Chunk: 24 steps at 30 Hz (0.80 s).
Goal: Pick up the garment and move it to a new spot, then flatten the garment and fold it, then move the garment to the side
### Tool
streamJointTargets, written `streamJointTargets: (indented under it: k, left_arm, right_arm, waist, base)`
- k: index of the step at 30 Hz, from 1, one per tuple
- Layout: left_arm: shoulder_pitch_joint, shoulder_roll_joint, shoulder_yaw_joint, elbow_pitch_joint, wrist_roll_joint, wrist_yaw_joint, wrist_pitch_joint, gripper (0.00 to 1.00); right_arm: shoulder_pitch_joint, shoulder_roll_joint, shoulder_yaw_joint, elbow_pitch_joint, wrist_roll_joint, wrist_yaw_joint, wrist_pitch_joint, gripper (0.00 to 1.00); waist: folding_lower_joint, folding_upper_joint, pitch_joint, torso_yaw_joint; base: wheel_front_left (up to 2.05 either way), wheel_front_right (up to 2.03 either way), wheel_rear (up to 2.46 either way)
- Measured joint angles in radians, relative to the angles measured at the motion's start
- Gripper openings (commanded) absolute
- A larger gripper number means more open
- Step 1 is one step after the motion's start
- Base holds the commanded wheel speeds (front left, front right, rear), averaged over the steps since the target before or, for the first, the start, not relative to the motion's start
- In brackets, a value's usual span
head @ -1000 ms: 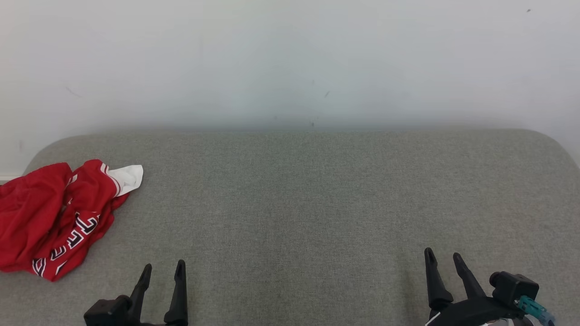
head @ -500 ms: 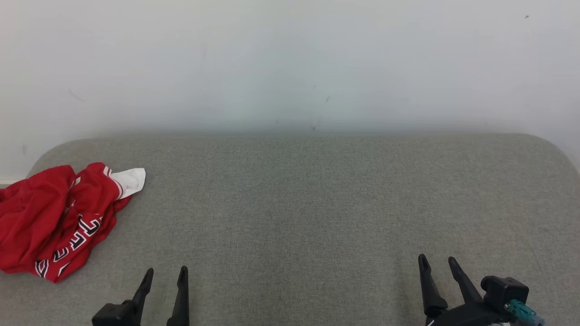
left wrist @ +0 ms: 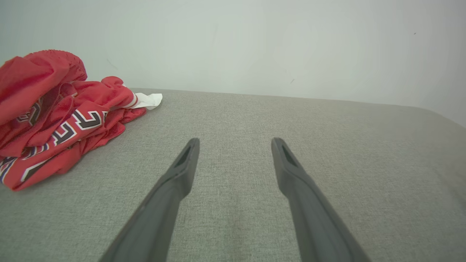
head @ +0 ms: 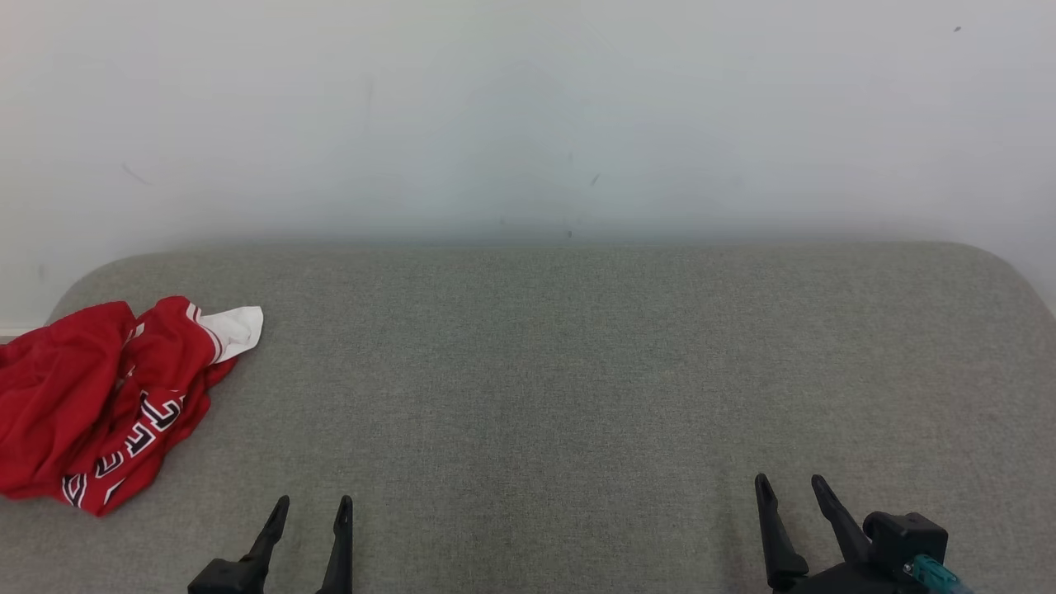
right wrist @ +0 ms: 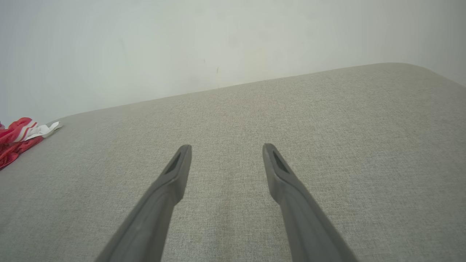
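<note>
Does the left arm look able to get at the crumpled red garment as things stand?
Probably yes: the left pincer is open and empty, the red garment lies off to its left, and only bare grey cushion lies between them. Actual reach is uncertain.

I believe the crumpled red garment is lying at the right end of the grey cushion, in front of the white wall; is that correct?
Not quite: the side is wrong. The crumpled red garment is lying at the left end of the grey cushion, in front of the white wall. The head view shows it plainly.
</note>
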Motion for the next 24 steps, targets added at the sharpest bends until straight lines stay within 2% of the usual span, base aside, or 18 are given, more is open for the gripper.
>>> streamJointTargets:
  k: [10,20,24]
  left_arm:
    - [-0.002,0.000,0.002,0.012,0.023,-0.002,-0.011,1.00]
    - [-0.004,-0.002,0.005,0.022,0.014,-0.002,-0.011,1.00]
    - [-0.010,-0.006,0.028,0.019,0.001,-0.002,-0.011,1.00]
  right_arm:
    - [0.000,0.000,-0.008,0.003,-0.036,0.000,-0.010,1.00]
    - [-0.001,-0.001,-0.004,0.008,-0.028,0.000,-0.018,1.00]
    - [-0.001,-0.001,0.035,-0.004,0.010,0.000,-0.026,1.00]
  waist:
    - [0.0000,0.0000,0.002,0.001]
    - [0.0000,0.0000,0.005,0.010]
    - [0.0000,0.0000,0.006,0.025]
  base:
    - [0.00,0.00,0.00]
    - [0.00,0.00,0.00]
    - [0.00,0.00,0.00]
